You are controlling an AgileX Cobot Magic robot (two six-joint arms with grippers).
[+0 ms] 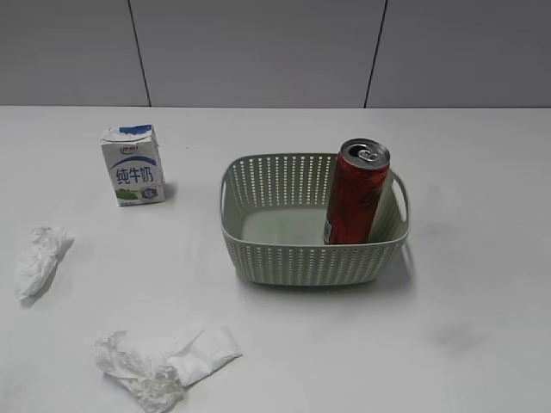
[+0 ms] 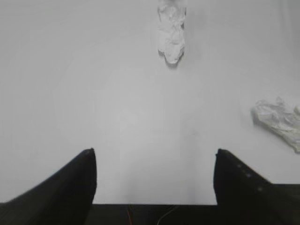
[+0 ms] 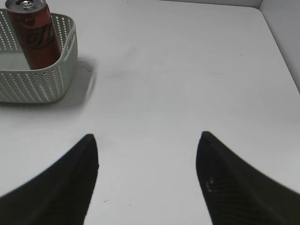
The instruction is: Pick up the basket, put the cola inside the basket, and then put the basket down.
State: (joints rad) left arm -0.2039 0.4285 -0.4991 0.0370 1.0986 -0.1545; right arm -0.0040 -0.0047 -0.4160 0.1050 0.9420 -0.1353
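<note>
Both my pincers, left pincer [image 2: 154,161] and right pincer [image 3: 147,145], hang spread wide, gripping nothing. The job looks finished, so I'd keep well apart from the basket [image 1: 293,258]. It's sage-green, slotted, resting on the tabletop [image 1: 465,344], with the red cola [image 1: 355,196] upright inside its right end.

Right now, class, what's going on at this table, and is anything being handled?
Nothing is being handled at this moment. The cola stands upright inside the basket, near its right end, and the basket rests on the white table. Both grippers are open and empty: the left gripper hangs over bare table near crumpled tissues, and the right gripper sits off to the basket's right side. A milk carton stands apart on the left, untouched.
</note>
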